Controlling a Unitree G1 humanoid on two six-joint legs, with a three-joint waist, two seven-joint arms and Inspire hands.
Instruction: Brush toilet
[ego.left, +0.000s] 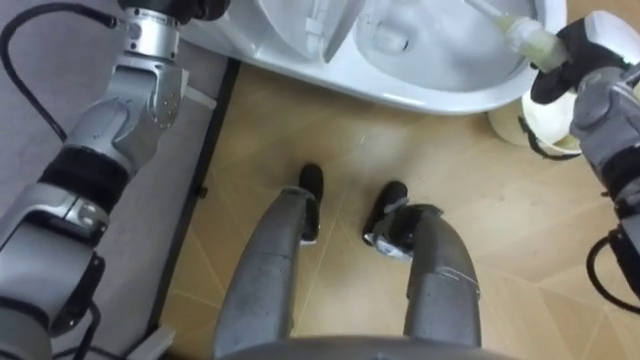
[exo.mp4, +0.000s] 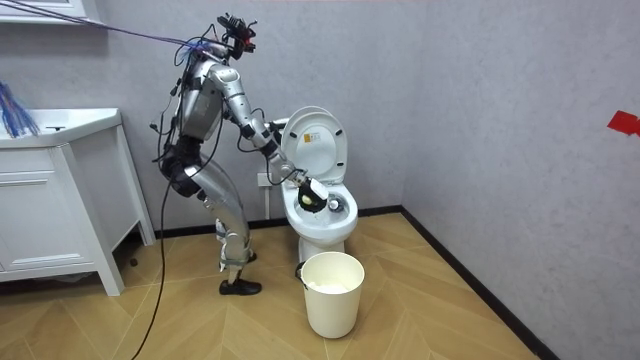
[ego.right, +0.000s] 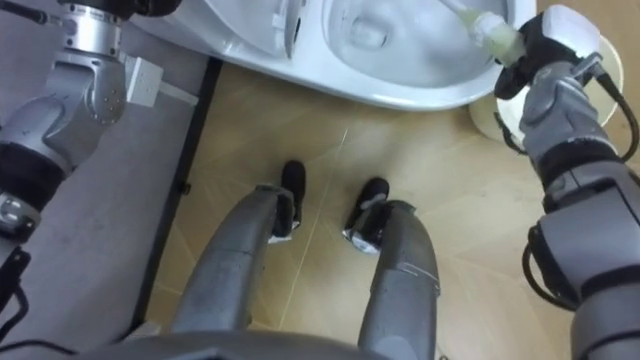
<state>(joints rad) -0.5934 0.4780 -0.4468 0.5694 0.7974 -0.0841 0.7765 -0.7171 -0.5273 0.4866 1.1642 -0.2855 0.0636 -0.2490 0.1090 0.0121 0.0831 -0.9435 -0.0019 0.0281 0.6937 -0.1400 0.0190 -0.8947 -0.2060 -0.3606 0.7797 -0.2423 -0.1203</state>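
Observation:
The white toilet bowl (ego.left: 430, 95) lies just ahead of my feet, with its lid (exo.mp4: 315, 140) raised against the wall. My right hand (ego.left: 592, 45) is at the bowl's right rim, curled round the pale handle of the toilet brush (ego.left: 522, 38). The handle slants up and to the left over the bowl, and its head is out of sight. In the room view I stand bent forward at the toilet, right hand (exo.mp4: 312, 192) over the bowl (exo.mp4: 335, 215). My left forearm (ego.left: 130, 110) reaches up beside the toilet's left side and leaves the picture at the wrist.
A cream waste bin (exo.mp4: 332, 290) stands on the wood floor just right of the toilet, under my right arm. A grey wall and dark skirting run along my left. A white cabinet (exo.mp4: 60, 200) stands a few steps behind me.

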